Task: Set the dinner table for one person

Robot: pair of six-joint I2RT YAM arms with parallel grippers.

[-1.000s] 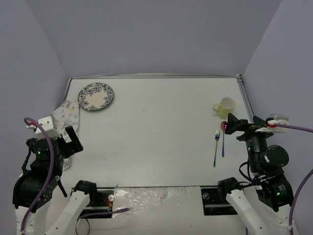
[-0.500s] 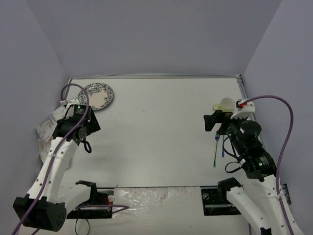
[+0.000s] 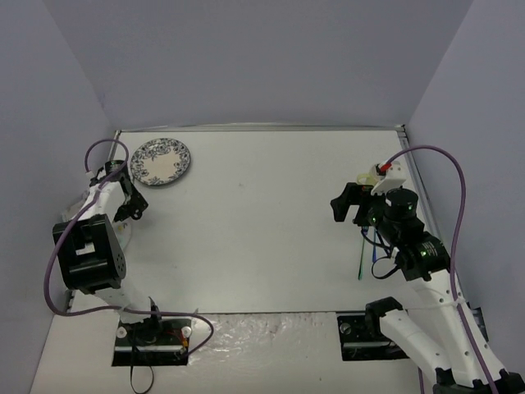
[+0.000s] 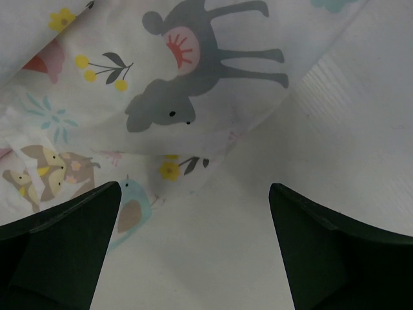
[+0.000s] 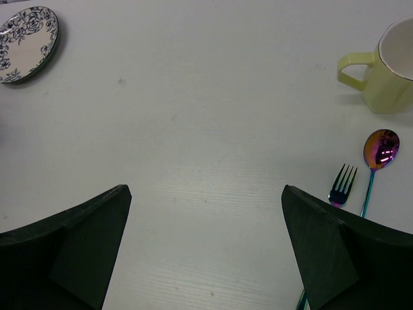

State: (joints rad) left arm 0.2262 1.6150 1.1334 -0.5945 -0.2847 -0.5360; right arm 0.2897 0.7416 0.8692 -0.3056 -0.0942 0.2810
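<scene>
The white dinner table (image 3: 262,205) fills the top view. A pastel animal-print placemat (image 4: 193,77) lies crumpled at its left edge, mostly hidden under my left arm in the top view. My left gripper (image 3: 134,208) is open and empty; in the left wrist view it (image 4: 193,219) hovers just over the placemat's near edge. A blue-patterned plate (image 3: 161,162) sits at the far left. My right gripper (image 3: 344,202) is open and empty over bare table (image 5: 205,213), left of the yellow mug (image 5: 390,71), the iridescent spoon (image 5: 381,148) and the fork (image 5: 342,184).
The plate also shows in the right wrist view (image 5: 26,44). The fork (image 3: 361,256) lies near the right arm in the top view; the mug is mostly hidden behind that arm. Grey walls enclose the table at the back and on both sides.
The left arm has swung out and down to the placemat at the left edge. The right arm has reached forward and left, its gripper now beside the mug.
</scene>
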